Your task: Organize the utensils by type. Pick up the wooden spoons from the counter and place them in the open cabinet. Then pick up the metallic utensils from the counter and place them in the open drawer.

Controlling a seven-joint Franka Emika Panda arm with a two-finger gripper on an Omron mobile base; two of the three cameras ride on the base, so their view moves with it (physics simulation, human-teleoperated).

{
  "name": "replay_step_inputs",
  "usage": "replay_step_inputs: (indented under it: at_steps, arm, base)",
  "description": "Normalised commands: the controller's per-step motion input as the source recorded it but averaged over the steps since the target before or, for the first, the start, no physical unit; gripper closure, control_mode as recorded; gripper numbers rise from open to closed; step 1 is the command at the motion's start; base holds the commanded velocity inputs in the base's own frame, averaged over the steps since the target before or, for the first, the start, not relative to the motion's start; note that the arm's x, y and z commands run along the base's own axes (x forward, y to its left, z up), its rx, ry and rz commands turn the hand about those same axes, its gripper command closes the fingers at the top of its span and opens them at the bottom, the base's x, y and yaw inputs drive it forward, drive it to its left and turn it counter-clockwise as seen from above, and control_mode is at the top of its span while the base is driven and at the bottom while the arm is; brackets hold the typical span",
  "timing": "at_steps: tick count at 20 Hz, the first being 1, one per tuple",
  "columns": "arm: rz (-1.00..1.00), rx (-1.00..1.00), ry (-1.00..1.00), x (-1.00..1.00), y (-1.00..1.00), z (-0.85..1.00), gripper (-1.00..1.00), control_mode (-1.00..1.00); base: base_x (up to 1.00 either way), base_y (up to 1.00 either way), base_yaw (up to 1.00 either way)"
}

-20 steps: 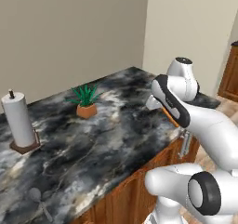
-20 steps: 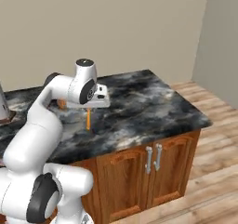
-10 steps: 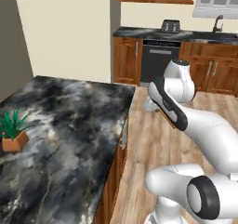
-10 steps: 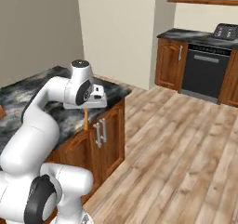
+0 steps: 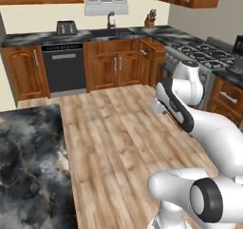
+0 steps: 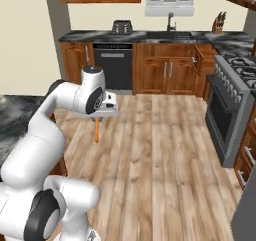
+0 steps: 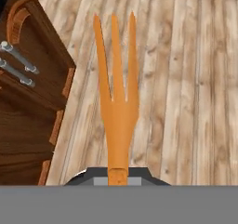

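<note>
Orange-brown wooden fork-tined utensil (image 7: 116,97) is held roughly level, tines forward, in the two-finger gripper (image 6: 97,119), jaws pinching its handle partway along, above plank floor beside the black-and-grey marble counter (image 5: 28,161). Gripped partway along its handle, it could still swing or slip during carrying.

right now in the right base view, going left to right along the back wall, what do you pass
toaster → black dishwasher → sink faucet → knife block
</note>
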Motion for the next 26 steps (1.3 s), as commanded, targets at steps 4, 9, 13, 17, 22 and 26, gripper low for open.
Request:
replay_step_inputs:
  at_steps: [4,9,13,17,22,26]
  arm:
    - [0.00,0.00,0.00,0.00,0.00,0.00,1.00,1.00]
    - [0.00,0.00,0.00,0.00,0.00,0.00,1.00,1.00]
    - [0.00,0.00,0.00,0.00,0.00,0.00,1.00,1.00]
    - [0.00,0.00,0.00,0.00,0.00,0.00,1.00,1.00]
    - [0.00,0.00,0.00,0.00,0.00,0.00,1.00,1.00]
    - [0.00,0.00,0.00,0.00,0.00,0.00,1.00,1.00]
  base:
    - [0.46,0.00,-0.42]
    - [0.46,0.00,-0.24]
    - [0.87,0.12,-0.20]
    - [1.00,0.19,-0.18]
    - [1.00,0.12,-0.13]
    - [1.00,0.00,-0.08]
